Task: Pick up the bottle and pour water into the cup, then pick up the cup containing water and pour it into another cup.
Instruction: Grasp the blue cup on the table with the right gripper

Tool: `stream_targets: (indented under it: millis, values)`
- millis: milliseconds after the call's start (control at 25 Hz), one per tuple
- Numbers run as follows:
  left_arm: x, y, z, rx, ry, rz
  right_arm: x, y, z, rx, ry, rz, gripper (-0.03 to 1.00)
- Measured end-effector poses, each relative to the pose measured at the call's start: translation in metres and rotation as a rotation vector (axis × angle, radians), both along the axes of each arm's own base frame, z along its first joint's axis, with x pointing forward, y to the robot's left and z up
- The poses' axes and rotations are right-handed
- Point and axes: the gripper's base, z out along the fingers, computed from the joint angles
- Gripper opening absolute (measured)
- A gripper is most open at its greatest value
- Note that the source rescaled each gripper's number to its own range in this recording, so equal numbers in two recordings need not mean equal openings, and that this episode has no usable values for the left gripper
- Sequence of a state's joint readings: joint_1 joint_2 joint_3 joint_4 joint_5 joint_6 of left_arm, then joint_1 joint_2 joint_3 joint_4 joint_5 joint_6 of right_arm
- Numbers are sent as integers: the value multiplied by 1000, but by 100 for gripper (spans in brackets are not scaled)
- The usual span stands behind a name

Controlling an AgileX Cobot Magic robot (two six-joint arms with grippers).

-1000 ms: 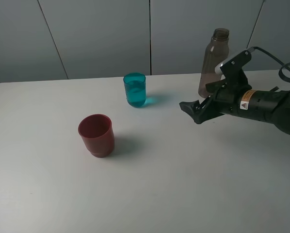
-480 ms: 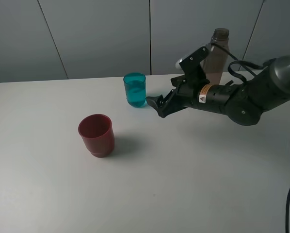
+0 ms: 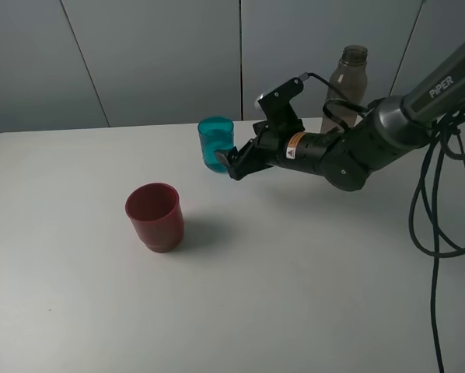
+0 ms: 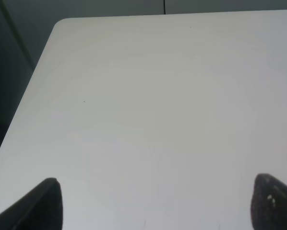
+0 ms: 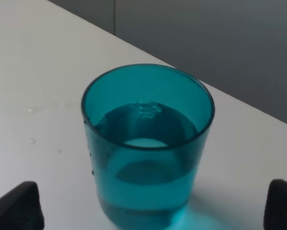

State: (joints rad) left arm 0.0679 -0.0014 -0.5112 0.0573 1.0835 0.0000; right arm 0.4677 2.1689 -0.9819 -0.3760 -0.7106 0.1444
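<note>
1. We read white lettering (image 3: 450, 81) spelling "PiPER" on the right arm (image 3: 357, 148), where that arm leaves the high view at 2 o'clock.
2. Nearer the arm's wrist we see a small warning label (image 3: 295, 144), orange and white with a triangle. Its fine print is too small for us to read.
3. The right gripper (image 3: 231, 163) lies low over the white table (image 3: 295, 295) with its jaws spread wide. In its wrist view the two dark fingertips (image 5: 18, 208) sit well apart, and the teal cup (image 5: 147, 143) stands between them and a little ahead. We see neither fingertip touching it.
4. In the high view the teal cup stands upright at 12 o'clock from the table's middle. It is partly filled with water (image 5: 146, 127), and the gripper is just beside it on its 4 o'clock side.
5. The dark-red cup (image 3: 154, 216) stands upright at 8 o'clock from the teal cup, well apart from it and from the gripper.
6. The bottle (image 3: 349, 78), tinted and capless, stands upright at 2 o'clock from the teal cup, near the table's far edge. The right arm crosses in front of its lower part.
7. Black cables (image 3: 442, 194) hang in loops at 3 o'clock, over the table's edge.
8. Grey wall panels (image 3: 155, 54) close the scene at 12 o'clock.
9. We see the left gripper (image 4: 160, 201) only in its own wrist view. Its jaws are spread wide over the table, near a rounded corner.
</note>
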Motion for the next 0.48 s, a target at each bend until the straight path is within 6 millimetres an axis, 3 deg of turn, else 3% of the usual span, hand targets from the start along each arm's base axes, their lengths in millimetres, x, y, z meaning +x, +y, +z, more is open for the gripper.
stream_targets:
  millis: [480]
  values:
    - [0, 0, 0, 2, 0, 1, 10, 17, -22, 2, 24, 14, 99]
